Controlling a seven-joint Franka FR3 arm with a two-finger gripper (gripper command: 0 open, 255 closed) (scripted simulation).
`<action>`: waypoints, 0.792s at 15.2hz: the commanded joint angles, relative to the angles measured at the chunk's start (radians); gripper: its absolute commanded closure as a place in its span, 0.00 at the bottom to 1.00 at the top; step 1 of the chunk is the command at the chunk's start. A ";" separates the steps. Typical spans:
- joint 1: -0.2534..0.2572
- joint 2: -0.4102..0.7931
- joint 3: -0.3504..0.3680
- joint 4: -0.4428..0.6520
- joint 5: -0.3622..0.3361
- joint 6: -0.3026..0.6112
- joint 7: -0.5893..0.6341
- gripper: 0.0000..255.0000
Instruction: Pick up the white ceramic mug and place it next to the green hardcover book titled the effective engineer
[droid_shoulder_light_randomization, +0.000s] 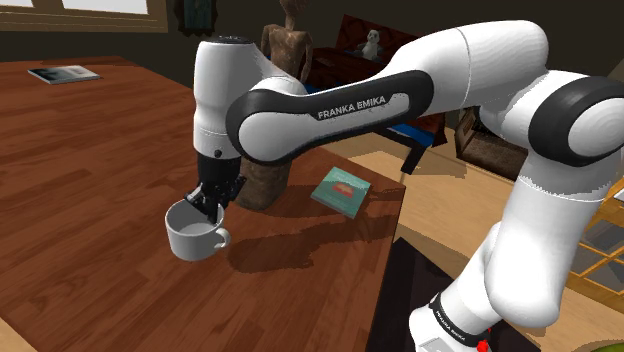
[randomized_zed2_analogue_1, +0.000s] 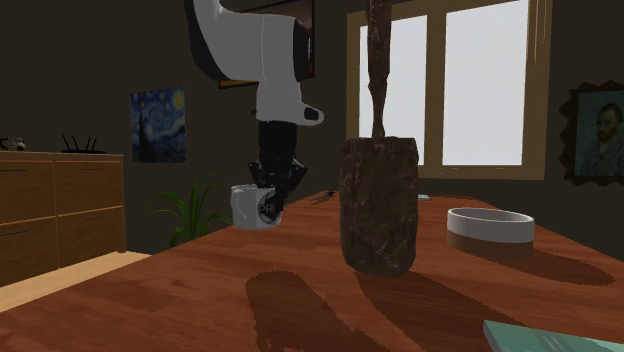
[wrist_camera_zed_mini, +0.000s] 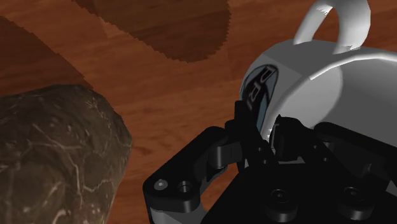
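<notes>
Carrying a rim-pinched mug toward the book

We have the gripper (droid_shoulder_light_randomization: 207, 203) closed on the white mug (droid_shoulder_light_randomization: 195, 233), one finger inside the rim and one outside, as the wrist view shows; the handle is free of the fingers. The mug hangs tilted and, we judge, just clear of the wooden table (droid_shoulder_light_randomization: 90, 160). We expect it to be stiff, smooth, rather heavy for so thin a pinch, and breakable, so it could swivel or slip. The green book (droid_shoulder_light_randomization: 342, 190) lies to the shoulder view's right, near the table's edge. Between them stands a rough brown sculpture (randomized_zed2_analogue_1: 378, 205), close beside the mug, which we must skirt. A shallow bowl (randomized_zed2_analogue_1: 490, 228) sits farther off.
</notes>
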 joint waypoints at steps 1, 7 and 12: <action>-0.002 -0.010 0.002 0.017 0.006 -0.026 -0.003 1.00; -0.003 -0.031 0.007 0.072 0.019 -0.099 -0.009 1.00; -0.003 -0.043 0.010 0.125 0.026 -0.162 -0.012 1.00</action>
